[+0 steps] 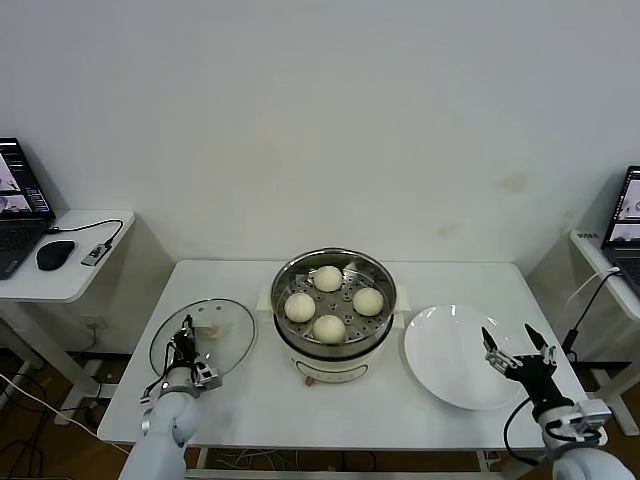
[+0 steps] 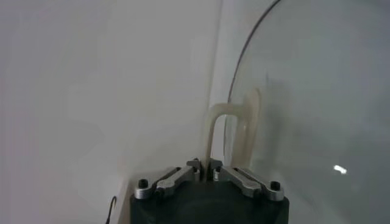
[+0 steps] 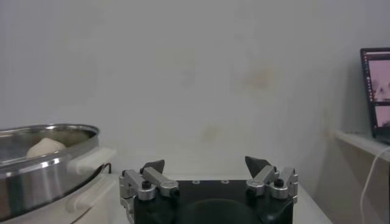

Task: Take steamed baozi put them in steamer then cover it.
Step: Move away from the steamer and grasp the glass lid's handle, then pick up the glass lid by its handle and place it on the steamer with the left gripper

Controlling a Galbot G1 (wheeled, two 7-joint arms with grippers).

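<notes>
In the left wrist view much of the cover (image 2: 304,109) runs out of frame; only part of its curved rim and its cream handle (image 2: 234,137) can be made out, and the handle shows double through the glass. The left end effector (image 2: 204,167) has its fingers drawn together on that handle. In the head view the same end effector (image 1: 186,345) sits over the cover (image 1: 203,337), which lies on the worktop (image 1: 250,400) just left of the steamer (image 1: 334,315); the handle there is partly hidden behind the fingers.

The steamer stands uncovered at the middle of the worktop. Four steamed baozi (image 1: 329,305) rest on its perforated tray, apart from one another. The right wrist view catches only the steamer's edge (image 3: 42,164) and the top of one bun (image 3: 46,146).

The right end effector (image 1: 520,345) hangs over the near right edge of the white plate (image 1: 450,355), fingers spread wide with nothing between them; the plate is bare.
</notes>
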